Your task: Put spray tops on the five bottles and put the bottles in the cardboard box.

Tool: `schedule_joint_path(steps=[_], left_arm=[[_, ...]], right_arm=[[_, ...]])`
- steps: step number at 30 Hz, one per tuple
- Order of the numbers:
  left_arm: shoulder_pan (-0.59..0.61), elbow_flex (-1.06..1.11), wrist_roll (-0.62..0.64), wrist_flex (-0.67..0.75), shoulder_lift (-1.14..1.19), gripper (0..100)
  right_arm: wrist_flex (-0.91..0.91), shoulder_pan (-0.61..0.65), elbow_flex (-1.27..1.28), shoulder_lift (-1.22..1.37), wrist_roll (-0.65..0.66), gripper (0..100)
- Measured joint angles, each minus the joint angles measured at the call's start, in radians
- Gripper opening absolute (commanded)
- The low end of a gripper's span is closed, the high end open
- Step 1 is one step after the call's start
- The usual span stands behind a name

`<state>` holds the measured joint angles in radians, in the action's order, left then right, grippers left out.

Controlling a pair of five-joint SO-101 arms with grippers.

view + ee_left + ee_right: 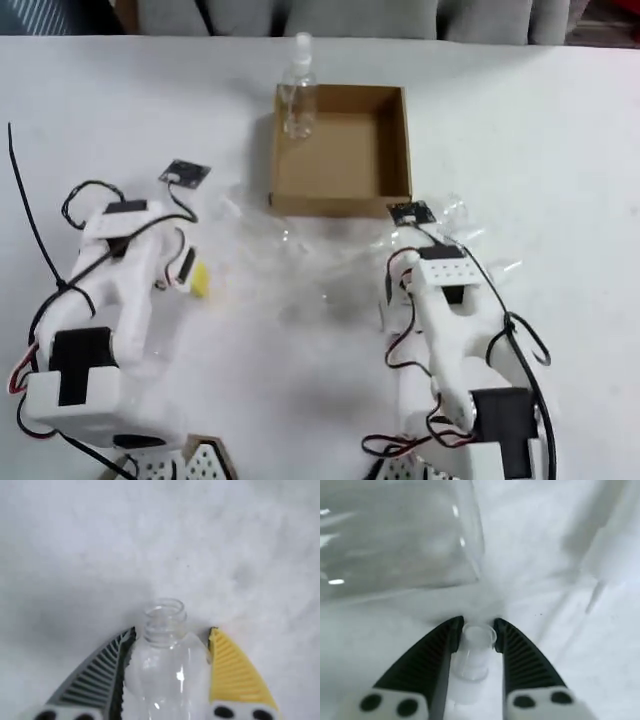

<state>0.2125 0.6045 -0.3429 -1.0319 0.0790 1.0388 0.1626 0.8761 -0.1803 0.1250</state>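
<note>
Cardboard makes up the open box [345, 150] at the middle of the white worktop [540, 110], and we see one capped bottle [298, 95] standing upright in its far left corner. Our left gripper [172, 632] is closed around the shoulders of an open-necked bottle [167, 670], while our right gripper [477, 622] pinches a small clear spray top [472, 655] just beside a lying bottle [395, 535]. Between the arms and the box a clutter of clear plastic [300, 255] litters the worktop, too faint for us to count its pieces.
</note>
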Motion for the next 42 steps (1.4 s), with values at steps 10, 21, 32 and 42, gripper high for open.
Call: schedule_joint_path(steps=[10, 21, 32, 42], left_arm=[[0.003, 0.000, 0.000, 0.000, 0.000, 2], [0.006, 0.000, 0.000, 0.000, 0.000, 2], [0.006, 0.000, 0.000, 0.000, 0.000, 2], [0.006, 0.000, 0.000, 0.000, 0.000, 2]], right_arm=[[0.155, -0.276, -0.287, 0.009, 0.279, 1.6], [0.091, -0.766, -0.462, 0.048, 0.617, 1.7], [-0.149, -0.806, -0.583, 0.445, 0.649, 17.7], [0.157, -0.835, -0.766, 0.457, 0.649, 14.6]])
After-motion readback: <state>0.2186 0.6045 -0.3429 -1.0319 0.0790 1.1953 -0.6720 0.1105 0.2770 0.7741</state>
